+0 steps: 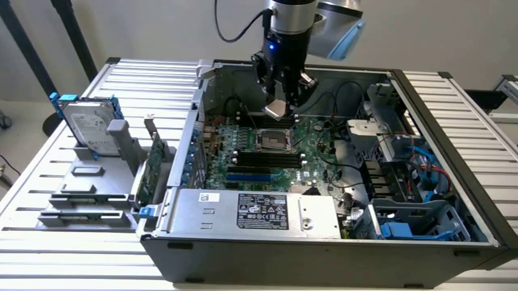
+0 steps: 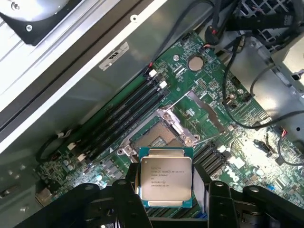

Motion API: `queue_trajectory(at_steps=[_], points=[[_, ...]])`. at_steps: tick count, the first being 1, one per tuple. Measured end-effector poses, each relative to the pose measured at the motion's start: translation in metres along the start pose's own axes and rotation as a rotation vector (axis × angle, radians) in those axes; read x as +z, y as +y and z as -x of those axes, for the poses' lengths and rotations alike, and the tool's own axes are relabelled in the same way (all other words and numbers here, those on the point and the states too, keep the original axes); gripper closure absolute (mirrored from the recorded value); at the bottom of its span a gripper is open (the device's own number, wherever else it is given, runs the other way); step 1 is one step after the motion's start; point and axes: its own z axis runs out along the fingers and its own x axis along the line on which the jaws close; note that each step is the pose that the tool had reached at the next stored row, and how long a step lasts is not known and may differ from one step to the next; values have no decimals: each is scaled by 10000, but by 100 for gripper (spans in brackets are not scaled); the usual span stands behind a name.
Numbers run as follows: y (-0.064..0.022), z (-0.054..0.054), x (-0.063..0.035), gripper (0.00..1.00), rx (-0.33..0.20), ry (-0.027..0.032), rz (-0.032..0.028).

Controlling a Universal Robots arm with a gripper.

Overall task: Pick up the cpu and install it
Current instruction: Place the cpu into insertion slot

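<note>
Grey steel case (image 1: 324,260) lies open on the desk (image 1: 81,267), green motherboard (image 1: 312,142) inside, socket (image 1: 273,140) open. My gripper (image 2: 167,197) is clamped on the cpu (image 2: 165,176), a finger on each side. I'm holding it tilted in the air, just above the socket, clear of the board.

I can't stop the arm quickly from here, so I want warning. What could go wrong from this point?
1. The cpu, held by the gripper, looks tilted above the open socket; landing skewed could damage the contacts.
2. The opened metal retention frame beside the socket could catch the chip's edge.
</note>
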Motion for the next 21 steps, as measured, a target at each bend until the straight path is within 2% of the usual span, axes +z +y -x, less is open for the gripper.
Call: queue_trajectory(at_steps=[8, 21], points=[[-3, 1, 36, 45, 1445, -81, 11], [-9, 2, 126, 45, 3647, -80, -129]])
